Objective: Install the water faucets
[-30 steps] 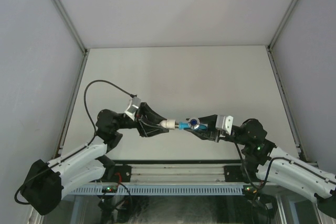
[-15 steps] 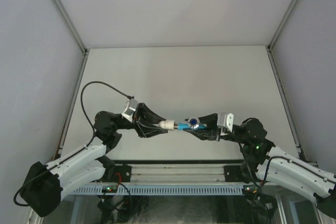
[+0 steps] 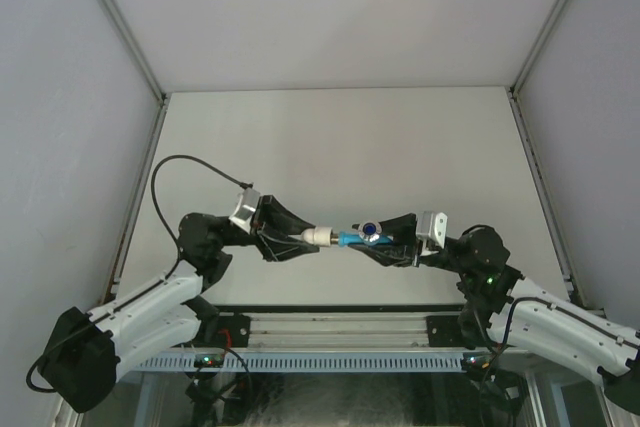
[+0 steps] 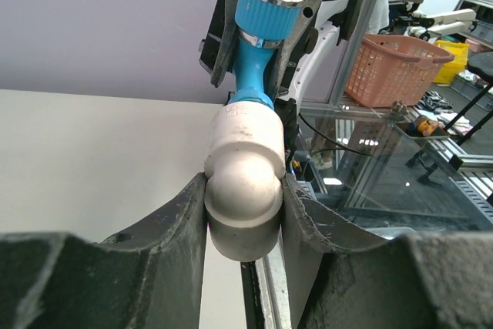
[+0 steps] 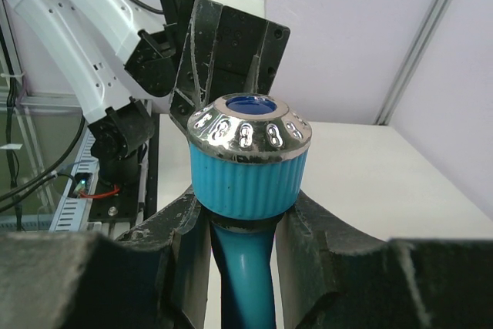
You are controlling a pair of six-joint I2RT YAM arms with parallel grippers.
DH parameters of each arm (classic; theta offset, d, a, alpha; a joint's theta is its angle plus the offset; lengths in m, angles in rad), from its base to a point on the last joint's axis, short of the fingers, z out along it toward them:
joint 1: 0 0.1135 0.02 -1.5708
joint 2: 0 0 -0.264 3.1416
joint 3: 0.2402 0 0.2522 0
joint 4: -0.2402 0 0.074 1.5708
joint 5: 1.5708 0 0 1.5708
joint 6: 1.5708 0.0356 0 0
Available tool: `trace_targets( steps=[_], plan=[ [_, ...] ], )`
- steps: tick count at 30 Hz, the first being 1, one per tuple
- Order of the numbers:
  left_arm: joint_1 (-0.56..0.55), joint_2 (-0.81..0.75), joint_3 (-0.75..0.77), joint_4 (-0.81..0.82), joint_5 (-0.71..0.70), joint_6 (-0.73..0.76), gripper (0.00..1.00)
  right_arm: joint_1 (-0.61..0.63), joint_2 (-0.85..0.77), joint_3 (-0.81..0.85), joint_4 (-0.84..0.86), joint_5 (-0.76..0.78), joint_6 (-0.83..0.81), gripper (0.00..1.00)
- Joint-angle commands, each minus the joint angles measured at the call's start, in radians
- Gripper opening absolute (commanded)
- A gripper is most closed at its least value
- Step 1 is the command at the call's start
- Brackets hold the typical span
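The water faucet (image 3: 358, 237) is in the air above the table (image 3: 340, 137), over its near part, between my two arms. It lies about level, along the line from one gripper to the other. My right gripper (image 3: 374, 238) has hold of it: the two fingers are pressed on both sides of its blue body, just under the ribbed knob, which has a silvery ring on top, and the gap between them is only as wide as the body. The blue stem of the faucet points to my left and meets the open mouth of the white pipe fitting (image 3: 322, 237). The two parts touch; how deep the faucet sits inside, I cannot tell. My left gripper (image 3: 312, 239) holds this fitting, its fingers closed on the rounded sides with no space left. In the left wrist view, the faucet stands straight out of the fitting, with my right fingers on each side of it.
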Motion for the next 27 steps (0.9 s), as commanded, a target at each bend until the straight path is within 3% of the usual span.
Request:
trace_targets(
  steps=[1,11,27],
  plan=[
    [-0.006,-0.003,0.077,-0.027,-0.011,0.03,0.0,0.039,0.003,0.041,0.044,0.044,-0.009,0.0],
    [-0.006,-0.024,0.148,-0.266,0.023,0.123,0.0,0.076,-0.004,0.07,-0.052,0.072,-0.099,0.0],
    [-0.012,-0.033,0.168,-0.232,0.053,0.061,0.0,0.1,-0.029,0.07,-0.07,0.019,-0.199,0.0]
  ],
)
